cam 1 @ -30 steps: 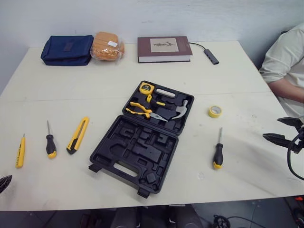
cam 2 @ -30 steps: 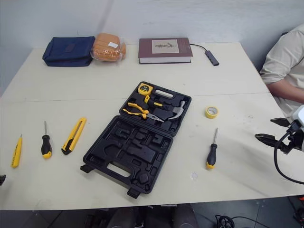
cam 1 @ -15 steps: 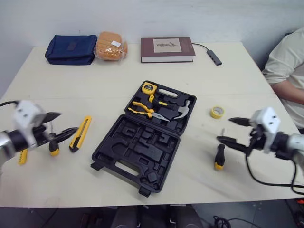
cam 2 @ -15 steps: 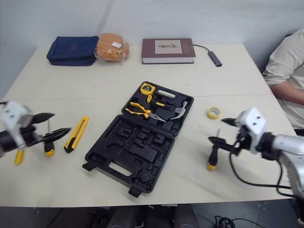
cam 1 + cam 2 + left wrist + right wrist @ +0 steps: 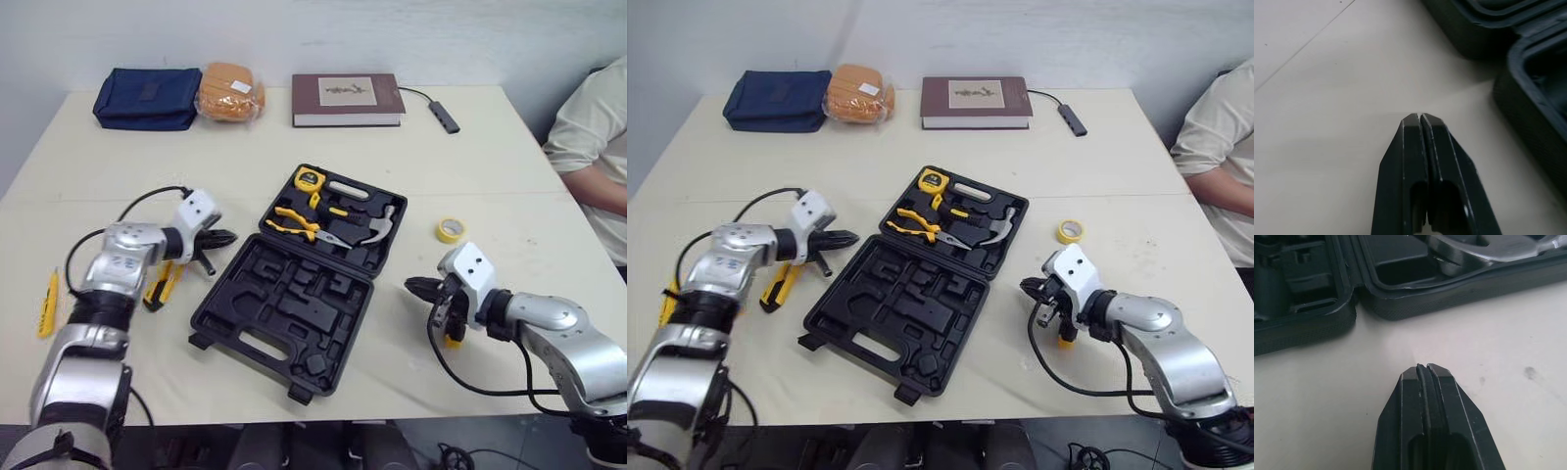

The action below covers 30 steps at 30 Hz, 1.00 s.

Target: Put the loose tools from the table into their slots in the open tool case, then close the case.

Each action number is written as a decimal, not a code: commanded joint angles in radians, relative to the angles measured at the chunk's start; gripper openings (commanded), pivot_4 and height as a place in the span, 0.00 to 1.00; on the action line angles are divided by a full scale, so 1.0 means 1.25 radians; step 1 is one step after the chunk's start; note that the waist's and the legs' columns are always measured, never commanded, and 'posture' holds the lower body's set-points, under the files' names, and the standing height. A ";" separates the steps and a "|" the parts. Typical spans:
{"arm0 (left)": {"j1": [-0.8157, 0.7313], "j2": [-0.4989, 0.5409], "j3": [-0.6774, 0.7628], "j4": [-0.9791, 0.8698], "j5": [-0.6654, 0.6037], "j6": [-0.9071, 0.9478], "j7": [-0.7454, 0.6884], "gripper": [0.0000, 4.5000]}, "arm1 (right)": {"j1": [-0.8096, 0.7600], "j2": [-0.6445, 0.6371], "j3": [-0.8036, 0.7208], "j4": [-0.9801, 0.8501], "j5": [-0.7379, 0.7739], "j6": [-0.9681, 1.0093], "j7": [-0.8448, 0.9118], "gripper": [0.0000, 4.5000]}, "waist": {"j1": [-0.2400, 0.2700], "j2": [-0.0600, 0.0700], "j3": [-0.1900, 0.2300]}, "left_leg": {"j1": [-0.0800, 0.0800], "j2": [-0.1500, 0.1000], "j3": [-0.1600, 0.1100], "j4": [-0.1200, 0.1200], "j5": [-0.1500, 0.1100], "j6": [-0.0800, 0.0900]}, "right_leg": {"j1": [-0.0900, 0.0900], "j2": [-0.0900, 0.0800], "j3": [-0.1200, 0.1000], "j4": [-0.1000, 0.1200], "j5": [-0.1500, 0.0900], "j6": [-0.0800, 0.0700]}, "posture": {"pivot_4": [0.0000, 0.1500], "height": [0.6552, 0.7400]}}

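Middle of the surface (image 5: 294, 147), a bit toward the near edge, is where the open tool case (image 5: 284, 304) sits. Its near half has empty slots, and the far half already holds a hammer (image 5: 374, 227), pliers (image 5: 289, 221) and a tape measure (image 5: 307, 180). Loose stuff is on both sides: a yellow-ended screwdriver (image 5: 453, 340) between the case and the right edge, and a utility knife (image 5: 157, 291) plus a yellow tester pen (image 5: 45, 304) toward the left edge. The right gripper (image 5: 411, 285) hangs over bare table between the case and that screwdriver, and the left gripper (image 5: 227, 236) is just beside the case's left wall, between it and the knife. Both have their fingers (image 5: 1410, 147) pressed together with nothing in them. So my worry is that if either one drops onto a tool like that without spreading first, it'll just shove the tool, and that round screwdriver could roll off toward the near edge. The left one could also bump the case and skew it.
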<state>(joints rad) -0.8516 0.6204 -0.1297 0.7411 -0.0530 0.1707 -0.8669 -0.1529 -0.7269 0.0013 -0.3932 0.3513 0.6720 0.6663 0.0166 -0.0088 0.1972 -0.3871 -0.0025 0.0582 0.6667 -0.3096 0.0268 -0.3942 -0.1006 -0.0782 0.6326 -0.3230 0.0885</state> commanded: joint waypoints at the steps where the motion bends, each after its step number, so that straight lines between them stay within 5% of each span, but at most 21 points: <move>1: -0.046 -0.020 0.002 0.075 0.025 -0.052 0.006 0.00 | -0.012 0.014 0.011 -0.013 -0.017 0.006 -0.020 0.02 | 0.004 0.000 0.000 | 0.000 0.000 0.000 0.000 0.000 0.000 | 0.000 0.000 0.000 0.000 0.000 0.000 | 1.00 1.00; 18: -0.133 -0.115 -0.005 0.218 0.076 -0.138 -0.025 0.00 | -0.060 0.073 0.070 -0.006 -0.046 0.020 -0.040 0.02 | 0.010 -0.001 0.000 | -0.001 -0.002 0.001 0.001 0.001 0.003 | 0.000 0.000 -0.002 -0.001 0.002 0.003 | 1.00 1.00; 30: -0.083 -0.126 -0.012 0.108 0.054 -0.123 -0.173 0.00 | -0.089 0.065 0.089 -0.010 -0.052 0.022 -0.004 0.02 | 0.005 -0.001 -0.001 | -0.002 -0.002 0.002 0.001 0.001 0.004 | 0.000 0.001 -0.002 -0.001 0.002 0.004 | 1.00 1.00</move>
<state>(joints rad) -0.9709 0.4900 -0.1259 0.9394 0.0421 0.0167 -1.0134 -0.2354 -0.6481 0.1038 -0.3804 0.2728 0.7264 0.6314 0.0228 -0.0100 0.1965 -0.3889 -0.0051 0.0602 0.6682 -0.3082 0.0313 -0.3942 -0.0996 -0.0808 0.6317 -0.3206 0.0929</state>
